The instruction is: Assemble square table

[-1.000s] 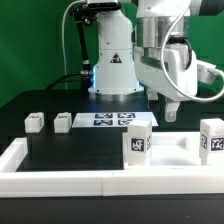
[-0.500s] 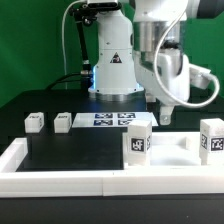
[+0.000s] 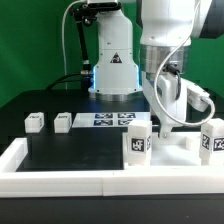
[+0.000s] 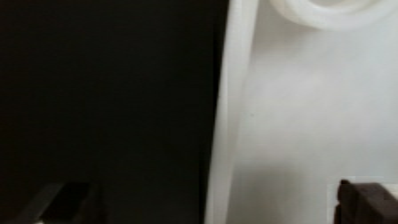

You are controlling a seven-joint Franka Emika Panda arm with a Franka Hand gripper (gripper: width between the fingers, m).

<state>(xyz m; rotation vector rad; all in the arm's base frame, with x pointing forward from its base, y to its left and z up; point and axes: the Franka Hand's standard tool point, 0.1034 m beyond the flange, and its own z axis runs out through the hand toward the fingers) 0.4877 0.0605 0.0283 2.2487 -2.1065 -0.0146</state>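
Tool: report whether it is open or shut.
Open. The wrist view shows the tool with fingertips far apart, spanning the edge of the white slab.

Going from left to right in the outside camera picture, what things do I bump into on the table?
far-left small leg → second small leg → marker board → middle tagged leg → claw → far-right tagged leg

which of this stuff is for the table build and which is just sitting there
For the job: tabletop slab, small leg, second small leg, gripper.
Just there: marker board, white border rail.
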